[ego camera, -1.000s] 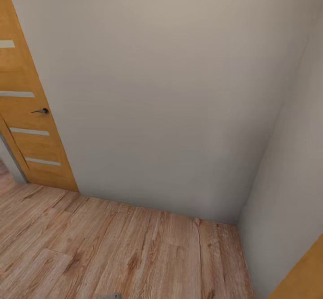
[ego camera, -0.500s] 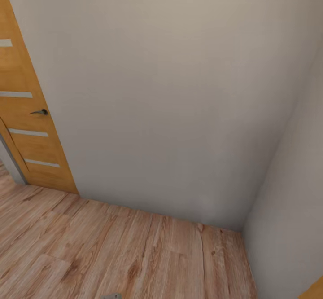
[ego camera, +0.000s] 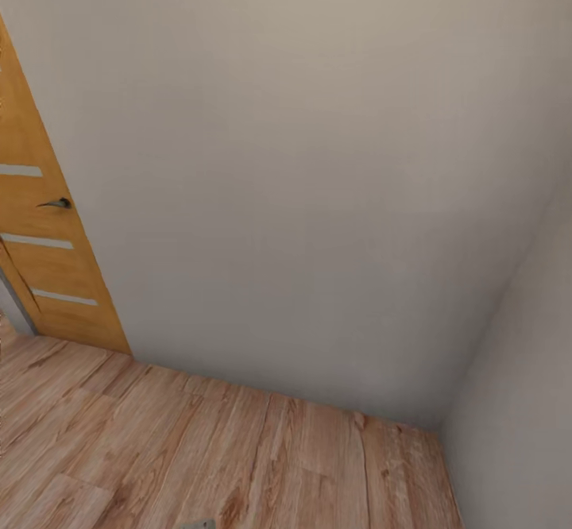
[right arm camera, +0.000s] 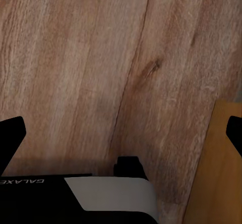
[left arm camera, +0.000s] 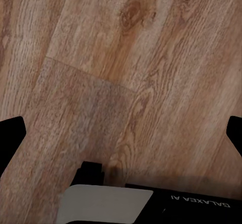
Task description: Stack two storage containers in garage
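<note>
The left gripper (left arm camera: 121, 130) is spread wide, its two black fingertips (left arm camera: 11, 133) sitting at the left and right edges of the left wrist frame with nothing between them but the wood-plank floor (left arm camera: 126, 57) beneath. The right gripper (right arm camera: 121, 133) is spread just as wide, black tips at both frame edges, empty over the same planks; at the lower right of that frame an orange-brown wooden panel (right arm camera: 217, 168) meets the floor.

Neither storage container is anywhere in these frames, so no bin contents can be told.

In the head view a plain white wall (ego camera: 302, 179) takes up most of the frame, meeting a second white wall (ego camera: 524, 402) in a corner at the lower right. An orange wooden door (ego camera: 40, 259) with pale horizontal strips and a dark lever handle (ego camera: 56, 204) stands along the left edge. Light plank flooring runs across the bottom, and a small grey piece of the robot (ego camera: 196, 524) peeks in at the bottom edge.

Against the picture from a second ago, the whole head view has swung: the door sits further left and lower, the floor line has dropped, and the orange panel at the lower right corner has left the frame. That is camera movement, not the room's.
</note>
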Tool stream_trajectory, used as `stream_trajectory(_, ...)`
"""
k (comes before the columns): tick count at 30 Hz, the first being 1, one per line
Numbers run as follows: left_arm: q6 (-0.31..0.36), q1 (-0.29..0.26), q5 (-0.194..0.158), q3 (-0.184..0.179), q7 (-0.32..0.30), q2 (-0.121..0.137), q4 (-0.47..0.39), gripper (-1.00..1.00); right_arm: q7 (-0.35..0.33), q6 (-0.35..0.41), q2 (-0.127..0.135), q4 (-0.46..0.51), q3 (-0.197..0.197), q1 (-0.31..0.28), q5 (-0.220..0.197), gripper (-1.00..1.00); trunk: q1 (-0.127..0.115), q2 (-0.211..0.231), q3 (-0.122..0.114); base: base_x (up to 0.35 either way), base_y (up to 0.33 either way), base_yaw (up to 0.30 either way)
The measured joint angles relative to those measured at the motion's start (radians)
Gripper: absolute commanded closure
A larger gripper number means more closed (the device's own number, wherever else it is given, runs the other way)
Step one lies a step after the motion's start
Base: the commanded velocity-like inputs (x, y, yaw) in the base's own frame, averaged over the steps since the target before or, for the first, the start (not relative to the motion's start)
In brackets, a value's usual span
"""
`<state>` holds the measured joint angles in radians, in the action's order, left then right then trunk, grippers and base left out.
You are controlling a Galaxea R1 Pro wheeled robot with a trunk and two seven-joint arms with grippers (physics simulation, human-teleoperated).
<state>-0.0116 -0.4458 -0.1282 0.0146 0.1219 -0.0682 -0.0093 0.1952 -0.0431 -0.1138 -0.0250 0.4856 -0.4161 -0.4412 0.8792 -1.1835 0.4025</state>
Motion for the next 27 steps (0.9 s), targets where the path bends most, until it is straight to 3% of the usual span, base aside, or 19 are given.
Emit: stream_trajectory(27,0.0,0.0,0.0,0.0,-0.001,-0.001,0.0,-1.0,0.0,0.0,0.001,0.0,0.0,0.0,0.001,-1.0,0.0,0.0,0.0,0.003,0.0,0.223)
